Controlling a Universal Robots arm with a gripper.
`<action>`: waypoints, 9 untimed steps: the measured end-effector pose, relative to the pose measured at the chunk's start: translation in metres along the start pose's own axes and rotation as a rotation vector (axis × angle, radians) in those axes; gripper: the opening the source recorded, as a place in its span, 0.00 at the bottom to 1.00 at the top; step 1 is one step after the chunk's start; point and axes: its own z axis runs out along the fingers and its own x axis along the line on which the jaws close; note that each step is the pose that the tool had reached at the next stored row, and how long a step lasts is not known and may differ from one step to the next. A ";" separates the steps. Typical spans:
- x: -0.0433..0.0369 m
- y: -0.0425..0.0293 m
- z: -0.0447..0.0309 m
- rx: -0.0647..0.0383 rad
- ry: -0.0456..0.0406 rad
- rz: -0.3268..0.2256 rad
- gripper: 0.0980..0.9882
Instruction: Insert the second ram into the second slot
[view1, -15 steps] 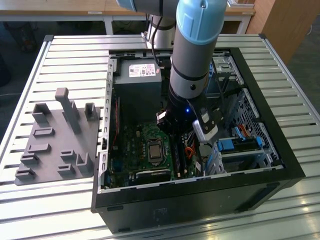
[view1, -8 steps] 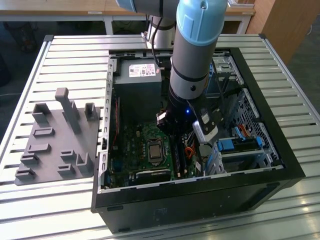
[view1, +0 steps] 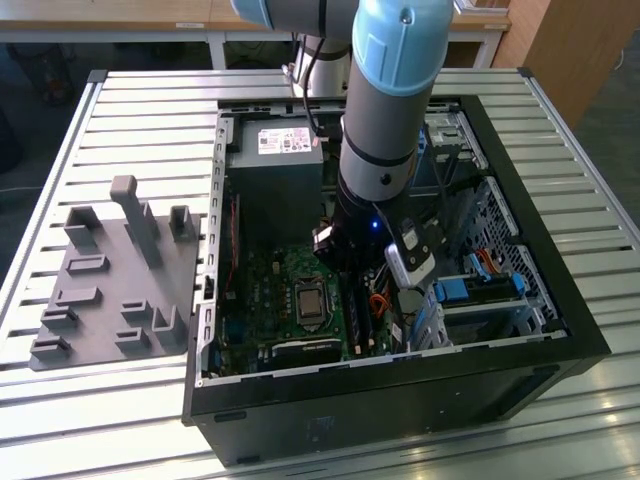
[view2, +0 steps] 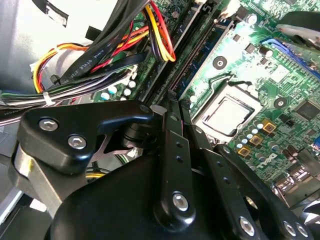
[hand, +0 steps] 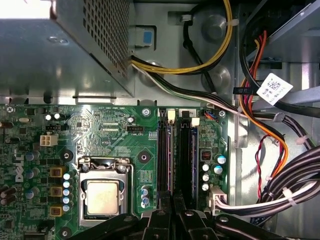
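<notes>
The print is too small to read on the power supply's label (view1: 283, 141) or the cable tag (hand: 274, 89).

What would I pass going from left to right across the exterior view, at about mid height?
Grey fixture tray with upright pegs → green motherboard with its processor socket → the arm reaching down into the black computer case → blue drive bay parts.

**Slatted metal bench in a workshop**

A ribbed aluminium table (view1: 130, 110) spans the scene under bright, even light. Beyond it runs a pale workbench (view1: 120, 25) with white legs, a wooden panel (view1: 560, 50) standing at the exterior view's right, and dark floor (view1: 25, 110) showing beneath.
</notes>
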 end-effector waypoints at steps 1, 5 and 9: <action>0.0000 0.0000 0.0005 0.000 0.0000 0.000 0.04; 0.0000 0.0000 0.0007 0.000 -0.0001 0.003 0.04; -0.0001 0.0001 -0.0008 0.000 -0.0001 0.005 0.04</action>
